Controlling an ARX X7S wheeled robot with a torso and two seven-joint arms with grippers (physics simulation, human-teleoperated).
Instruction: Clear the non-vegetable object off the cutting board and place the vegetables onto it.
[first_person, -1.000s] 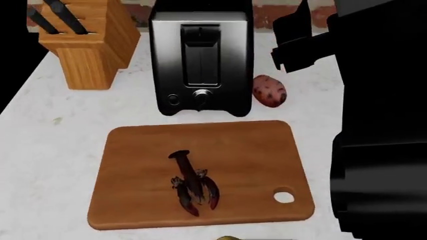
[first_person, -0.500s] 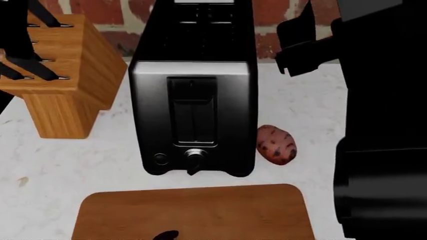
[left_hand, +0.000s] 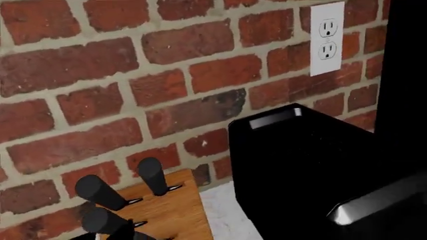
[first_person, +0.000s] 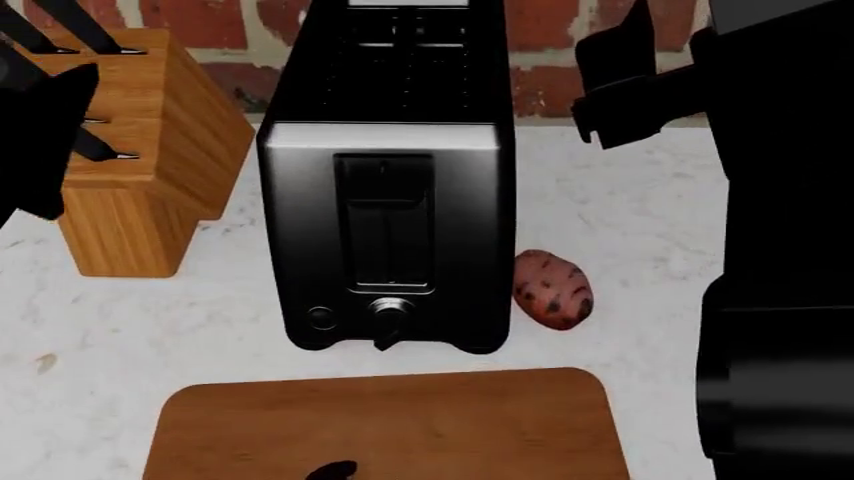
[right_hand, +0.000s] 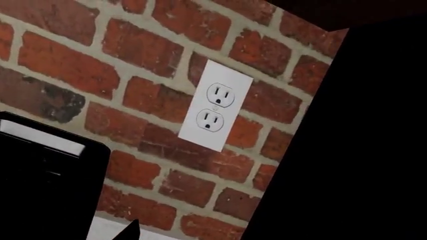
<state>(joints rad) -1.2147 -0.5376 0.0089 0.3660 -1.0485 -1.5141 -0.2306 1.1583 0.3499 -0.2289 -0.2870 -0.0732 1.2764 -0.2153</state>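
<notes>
Although both wrist cameras showed me the brick wall (right_hand: 133, 75), its outlet (right_hand: 215, 112) and part of the toaster, but not the potato, the head camera gave me what I needed. The potato (first_person: 553, 289) lay on the worktop (first_person: 627, 230) just beside the toaster (first_person: 387, 180), on its right, a little beyond the far right corner of the cutting board (first_person: 400, 425). Its long axis ran slantwise, from far-left to near-right. My right arm (first_person: 641, 80) hung high over that same side, with the potato below and nearer to me than its raised part, so I judged the right the closer arm for it. The left arm (first_person: 40, 130) was away by the knife block (first_person: 134, 140), with the toaster between it and the potato.

Of the lobster (first_person: 331, 469) only a dark tip showed at the near edge of the view, resting on the board, so the board was not yet cleared. The squash was out of sight.

I could not tell whether either end effector was apart or together; no fingers showed in any view.
</notes>
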